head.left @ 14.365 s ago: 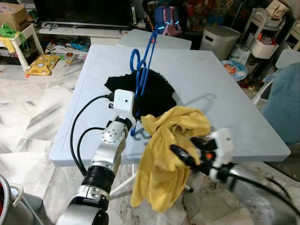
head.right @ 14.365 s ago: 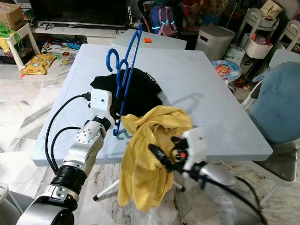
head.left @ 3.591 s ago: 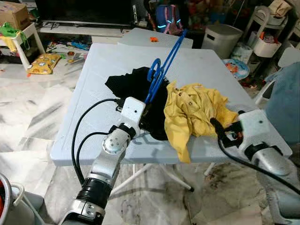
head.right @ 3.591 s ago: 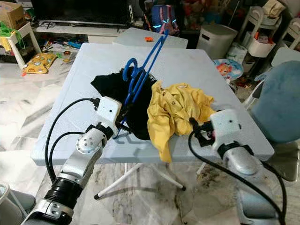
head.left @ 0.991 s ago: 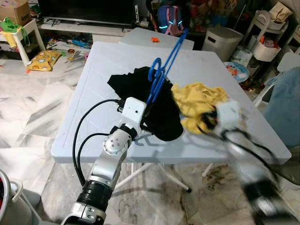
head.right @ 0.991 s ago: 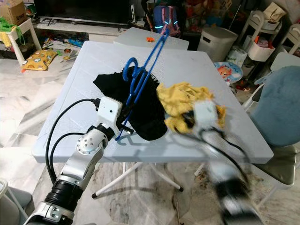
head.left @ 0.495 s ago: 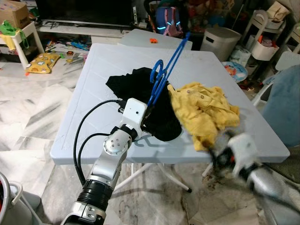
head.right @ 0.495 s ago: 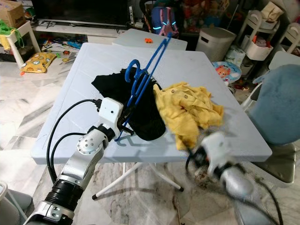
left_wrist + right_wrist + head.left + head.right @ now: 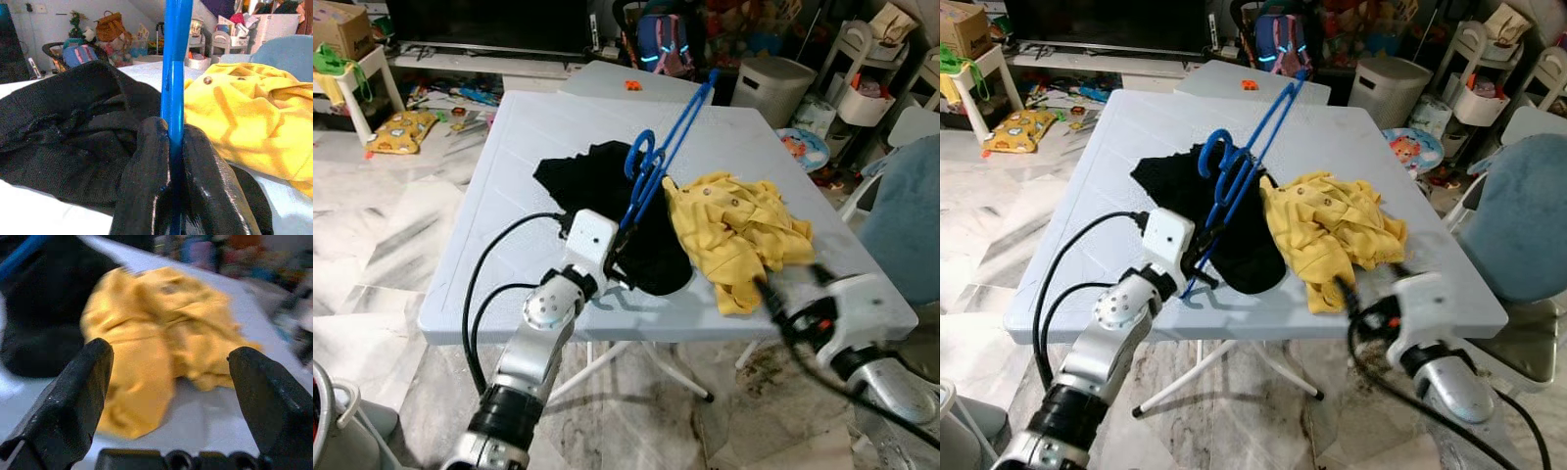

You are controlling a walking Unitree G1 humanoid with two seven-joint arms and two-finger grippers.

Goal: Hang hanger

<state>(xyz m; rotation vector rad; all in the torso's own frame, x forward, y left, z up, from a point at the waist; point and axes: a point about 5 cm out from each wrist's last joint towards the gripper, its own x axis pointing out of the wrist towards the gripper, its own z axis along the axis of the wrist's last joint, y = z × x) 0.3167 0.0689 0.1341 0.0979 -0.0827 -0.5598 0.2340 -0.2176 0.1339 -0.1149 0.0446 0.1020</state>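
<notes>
Just dropped the yellow shirt (image 9: 736, 233) onto the tabletop (image 9: 519, 157) beside the black garment (image 9: 607, 201), right pincer (image 9: 1356, 305) now spread wide and backed off, left pincer (image 9: 171, 196) clamped on the blue hanger (image 9: 656, 162) above the black garment, so probably threading next.

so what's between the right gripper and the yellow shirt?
Almost nothing separates the open right gripper from the yellow shirt, per the right eye view.
</notes>
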